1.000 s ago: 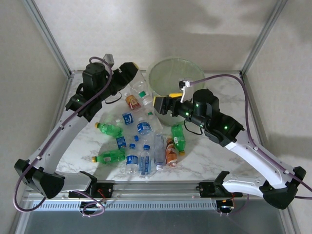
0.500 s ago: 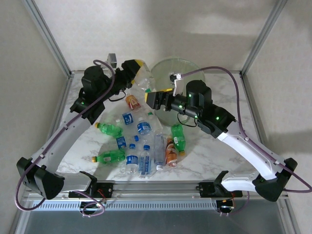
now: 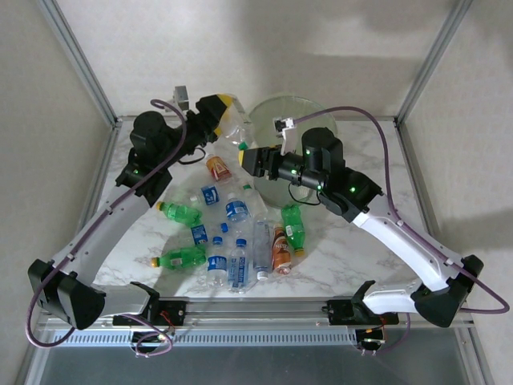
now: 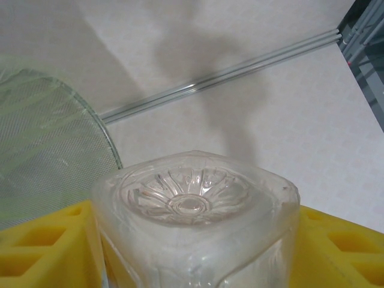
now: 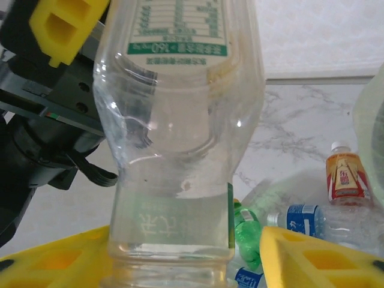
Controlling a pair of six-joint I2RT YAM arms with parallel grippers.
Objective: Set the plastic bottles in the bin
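Top external: clear bottle (image 3: 235, 131) held up just left of the bin (image 3: 292, 103) rim, left gripper (image 3: 224, 112) pinching its base. Right gripper (image 3: 255, 157) straddles the neck end; green cap visible. Right wrist: one pad (image 5: 54, 261) against the bottle, the other a gap away; neck cut off below. Other bottles (image 3: 232, 233) lie in front of the bin, whose near side the right arm covers.

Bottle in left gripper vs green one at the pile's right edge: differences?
The clear bottle is see-through; the green bottle is tinted. The clear bottle looks bigger than the green bottle. The clear bottle is held by its base in the left gripper; the green bottle lies on the table. Neither is in the bin.
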